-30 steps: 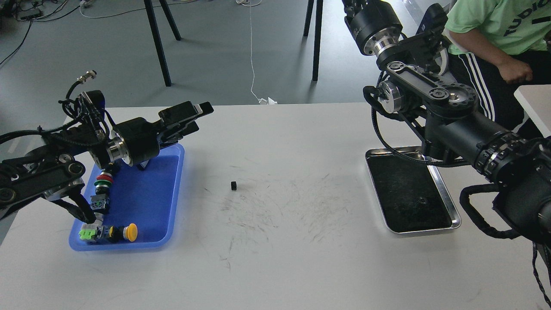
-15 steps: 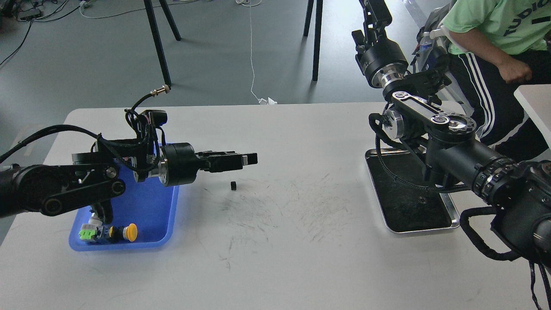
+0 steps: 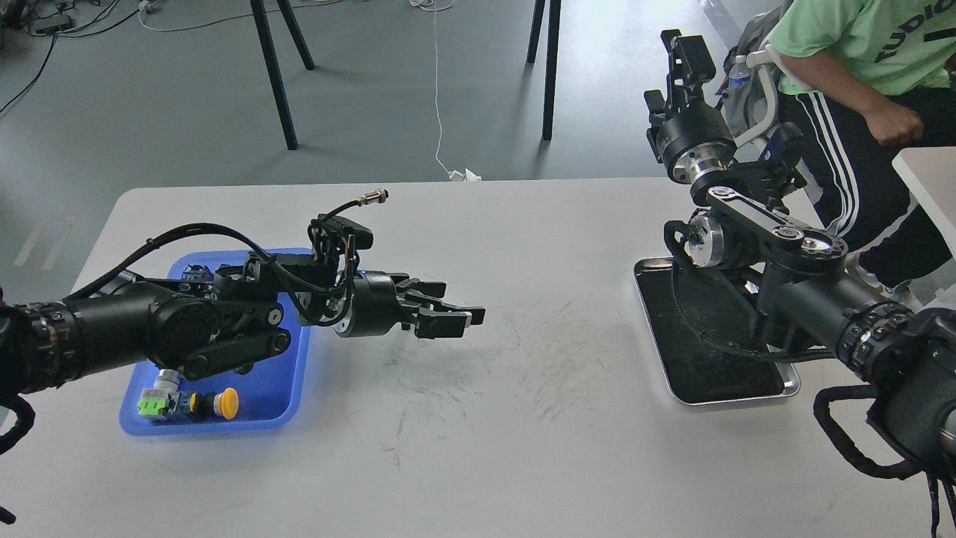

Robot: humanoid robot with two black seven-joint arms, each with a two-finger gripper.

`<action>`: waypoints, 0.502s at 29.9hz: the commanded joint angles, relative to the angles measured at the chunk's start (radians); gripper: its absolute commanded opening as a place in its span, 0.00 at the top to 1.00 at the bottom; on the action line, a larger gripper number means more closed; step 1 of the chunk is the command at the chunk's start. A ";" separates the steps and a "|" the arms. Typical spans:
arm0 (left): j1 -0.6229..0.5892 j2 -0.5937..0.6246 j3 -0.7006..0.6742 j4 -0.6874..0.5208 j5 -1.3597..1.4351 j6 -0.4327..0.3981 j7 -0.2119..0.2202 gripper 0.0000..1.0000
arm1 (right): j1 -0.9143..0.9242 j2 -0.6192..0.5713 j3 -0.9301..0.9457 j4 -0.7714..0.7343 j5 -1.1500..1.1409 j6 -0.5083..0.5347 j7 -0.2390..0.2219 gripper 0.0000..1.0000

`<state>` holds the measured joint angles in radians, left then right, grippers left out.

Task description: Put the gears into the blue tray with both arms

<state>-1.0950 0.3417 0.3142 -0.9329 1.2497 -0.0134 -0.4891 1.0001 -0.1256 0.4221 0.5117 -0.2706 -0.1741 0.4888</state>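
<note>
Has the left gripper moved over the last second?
Yes. The left gripper has swung right, from above the blue tray out over the bare table, now well past the tray's right rim.

Open tabletop [image 3: 523, 418] was left between the blue tray [image 3: 295, 388] and the silver tray [image 3: 784, 388]; the tray's far half was covered by the left arm [image 3: 187, 329].

We can read only cut-off dark letters, roughly "FUDIC", on the seated person's green shirt [image 3: 866, 37].
</note>
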 commanded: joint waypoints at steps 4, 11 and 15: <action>0.001 -0.026 0.006 0.078 -0.001 0.015 0.000 0.02 | -0.012 -0.012 0.015 0.001 0.001 0.002 0.000 0.05; 0.021 0.016 0.009 0.068 0.011 0.015 0.000 0.02 | -0.086 -0.011 0.058 0.017 0.004 0.015 0.000 0.05; 0.038 0.028 0.009 0.062 0.016 0.015 0.000 0.02 | -0.121 -0.016 0.073 0.042 0.028 0.027 0.000 0.04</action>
<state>-1.0646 0.3639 0.3229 -0.8677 1.2613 0.0017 -0.4887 0.9012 -0.1373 0.4868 0.5381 -0.2587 -0.1561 0.4888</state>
